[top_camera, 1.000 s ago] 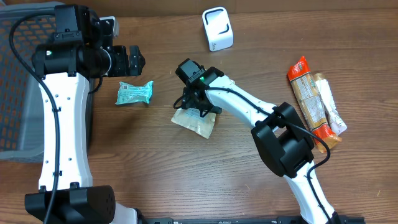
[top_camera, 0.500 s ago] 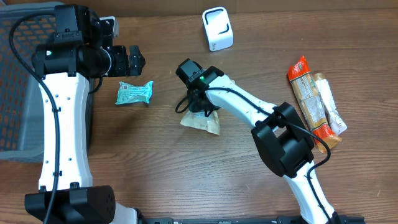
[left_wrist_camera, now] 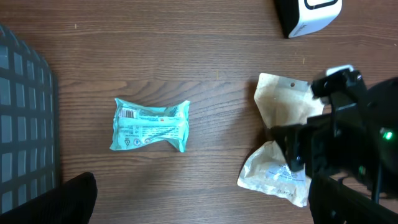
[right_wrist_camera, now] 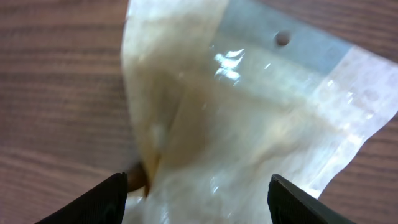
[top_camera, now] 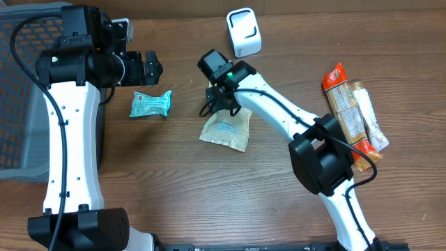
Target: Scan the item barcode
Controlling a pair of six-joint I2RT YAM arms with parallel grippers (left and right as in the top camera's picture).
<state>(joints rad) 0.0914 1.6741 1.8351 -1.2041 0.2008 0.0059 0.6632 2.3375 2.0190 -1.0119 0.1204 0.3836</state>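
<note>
Wood-grain bench [top_camera: 174,202], seen from overhead and from both wrists. A tan pouch [top_camera: 226,131] with a printed label lies near the centre, its clear header strip with a hang hole toward the far edge. The right end effector [top_camera: 218,107] hangs over the pouch's upper edge. In the right wrist view its fingers [right_wrist_camera: 109,199] are closed on the pouch, which fills the view between them, so it is holding the pouch. A white scanner [top_camera: 244,31] stands beyond the pouch, apart from it. The left end effector [top_camera: 148,67] is spread fully open and empty, above a teal packet [top_camera: 150,104] lying to the pouch's left. Two long snack packs [top_camera: 352,115] lie side by side at the right. A grey basket [top_camera: 14,90] sits at the left edge.
</note>
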